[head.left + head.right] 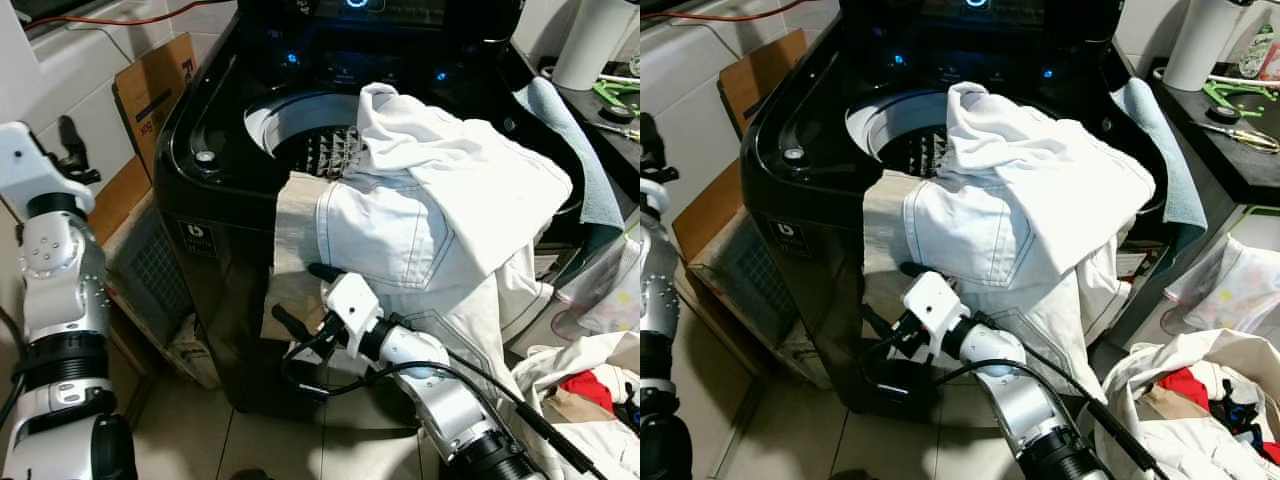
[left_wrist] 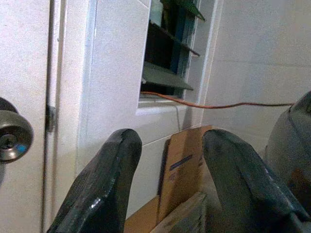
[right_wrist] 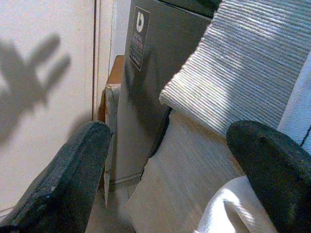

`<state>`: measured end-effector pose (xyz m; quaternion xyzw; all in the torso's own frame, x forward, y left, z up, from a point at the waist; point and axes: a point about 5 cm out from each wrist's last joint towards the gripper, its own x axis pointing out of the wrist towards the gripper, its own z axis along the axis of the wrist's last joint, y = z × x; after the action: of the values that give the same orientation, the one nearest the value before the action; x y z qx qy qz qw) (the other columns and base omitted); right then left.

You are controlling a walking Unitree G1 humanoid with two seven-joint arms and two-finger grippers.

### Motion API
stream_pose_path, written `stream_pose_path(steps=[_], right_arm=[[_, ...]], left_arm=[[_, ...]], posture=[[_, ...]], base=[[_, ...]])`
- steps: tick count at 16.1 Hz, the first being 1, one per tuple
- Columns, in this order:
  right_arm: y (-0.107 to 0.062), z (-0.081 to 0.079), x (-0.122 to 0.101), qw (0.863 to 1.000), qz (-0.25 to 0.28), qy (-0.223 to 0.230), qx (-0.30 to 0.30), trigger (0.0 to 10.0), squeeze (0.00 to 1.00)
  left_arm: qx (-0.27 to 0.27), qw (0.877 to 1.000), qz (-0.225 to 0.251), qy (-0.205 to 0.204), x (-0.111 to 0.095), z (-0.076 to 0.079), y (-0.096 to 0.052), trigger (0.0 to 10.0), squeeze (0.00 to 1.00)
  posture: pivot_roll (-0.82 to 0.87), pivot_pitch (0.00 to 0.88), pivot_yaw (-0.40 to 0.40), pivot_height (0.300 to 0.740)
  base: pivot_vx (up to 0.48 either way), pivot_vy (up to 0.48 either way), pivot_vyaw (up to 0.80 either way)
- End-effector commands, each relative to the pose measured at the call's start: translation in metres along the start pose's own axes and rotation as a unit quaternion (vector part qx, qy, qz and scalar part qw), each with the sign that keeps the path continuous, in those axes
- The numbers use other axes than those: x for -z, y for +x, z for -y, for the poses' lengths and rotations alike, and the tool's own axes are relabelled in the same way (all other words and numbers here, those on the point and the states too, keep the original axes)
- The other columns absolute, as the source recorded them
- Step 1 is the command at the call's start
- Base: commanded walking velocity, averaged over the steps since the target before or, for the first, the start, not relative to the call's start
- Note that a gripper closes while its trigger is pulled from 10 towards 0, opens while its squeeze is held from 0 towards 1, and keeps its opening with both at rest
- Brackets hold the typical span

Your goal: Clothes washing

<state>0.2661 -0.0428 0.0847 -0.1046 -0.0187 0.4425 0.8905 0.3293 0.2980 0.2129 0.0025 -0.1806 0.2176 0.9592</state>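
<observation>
Glossy black plastic washing machine (image 1: 215,150), white cotton-like cloth trousers (image 1: 400,225), ribbed beige fabric (image 3: 243,73), matt cardboard (image 1: 150,90).

Black top-load washing machine (image 1: 215,190), lid open, drum (image 1: 320,148) exposed. White trousers (image 1: 400,225) and white garment (image 1: 455,175) draped over near right rim, hanging down front. Beige cloth (image 1: 290,245) hangs at front, left of trousers.

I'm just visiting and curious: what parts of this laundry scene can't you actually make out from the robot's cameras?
- Drum, eye views: the white clothes draped over the washer rim cover most of it, so its contents are hidden.
- Control panel, eye views: cut off by the top edge, lights unreadable.
- Laundry pile, right eye view: cut by the edge.
- Badge, right wrist view: lettering too small.
- Right hand, open by the beige cloth: contact unclear.
</observation>
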Motion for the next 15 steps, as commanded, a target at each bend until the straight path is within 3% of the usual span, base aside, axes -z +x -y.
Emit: stream_pose_path(steps=[1, 2, 5, 6, 8, 12, 14, 15], right_arm=[[-0.005, 0.009, 0.003, 1.0, -0.008, 0.0, 0.022, 10.0, 0.0], [-0.006, 0.01, 0.004, 1.0, -0.009, 0.0, 0.022, 10.0, 0.0], [-0.01, 0.011, 0.006, 1.0, -0.015, 0.001, 0.026, 10.0, 0.0], [-0.011, 0.012, 0.007, 1.0, -0.017, 0.002, 0.026, 10.0, 0.0], [-0.012, 0.012, 0.009, 0.999, -0.02, 0.003, 0.027, 10.0, 0.0], [-0.013, 0.013, 0.01, 0.999, -0.022, 0.001, 0.027, 10.0, 0.0], [-0.016, 0.016, 0.011, 0.999, -0.022, 0.003, 0.037, 10.0, 0.0], [-0.016, 0.016, 0.011, 0.999, -0.022, 0.004, 0.039, 10.0, 0.0]], left_arm=[[-0.001, 1.0, -0.012, 0.025, 0.007, -0.004, -0.003, 10.0, 0.0], [-0.006, 0.999, -0.015, 0.034, 0.009, -0.008, -0.004, 10.0, 0.0], [-0.051, 0.988, -0.056, 0.136, 0.03, -0.043, -0.021, 10.0, 0.0], [-0.053, 0.98, -0.07, 0.18, 0.038, -0.05, -0.031, 10.0, 0.0], [-0.073, 0.967, -0.092, 0.226, 0.049, -0.065, -0.047, 10.0, 0.0], [-0.03, 0.959, -0.106, 0.262, 0.054, -0.073, -0.069, 10.0, 0.0], [0.03, 0.958, -0.125, 0.255, 0.06, -0.072, -0.098, 10.0, 0.0], [0.039, 0.959, -0.126, 0.251, 0.06, -0.072, -0.103, 10.0, 0.0]], posture=[[0.06, 0.0, 0.001, 0.74], [0.06, 0.0, 0.001, 0.74], [0.07, 0.0, 0.001, 0.74], [0.07, 0.0, 0.001, 0.74], [0.08, 0.0, -0.005, 0.74], [0.09, 0.0, -0.004, 0.74], [0.1, 0.0, -0.005, 0.74], [0.11, 0.0, -0.008, 0.74]], base=[[0.0, 0.0, 0.0], [0.0, 0.0, 0.0], [0.0, 0.0, 0.0], [0.0, 0.0, 0.0], [0.0, 0.0, 0.0], [0.0, 0.0, 0.0], [0.0, 0.0, 0.0], [0.0, 0.0, 0.0]])
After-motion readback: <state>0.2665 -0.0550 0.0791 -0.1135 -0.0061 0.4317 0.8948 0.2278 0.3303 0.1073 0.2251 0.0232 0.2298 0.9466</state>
